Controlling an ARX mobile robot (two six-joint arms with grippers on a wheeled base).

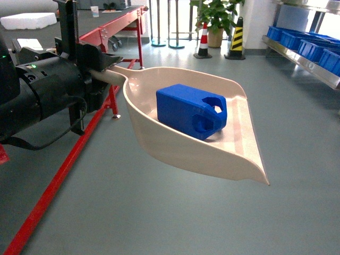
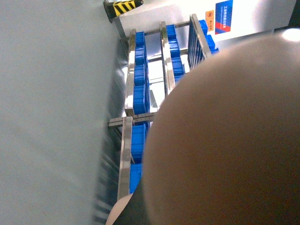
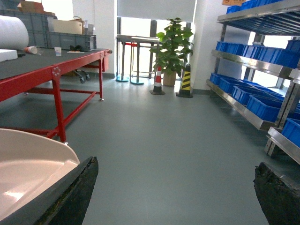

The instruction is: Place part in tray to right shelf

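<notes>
Part (image 1: 191,110) sits in tray (image 1: 234,154), left gripper (image 1: 103,66) jaws clamped on handle; right gripper (image 3: 176,187) jaws open, empty; right shelf (image 1: 303,61) not yet reached

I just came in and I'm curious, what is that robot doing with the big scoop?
The robot's left gripper holds the beige tray by its handle, up above the floor. A blue part sits inside the tray. The right shelf with blue crates is off to the side, not reached yet. The right gripper's fingers are spread open, holding nothing.

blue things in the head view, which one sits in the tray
The blue part, lying inside the beige tray; the other blue things are crates on the right shelf.
</notes>
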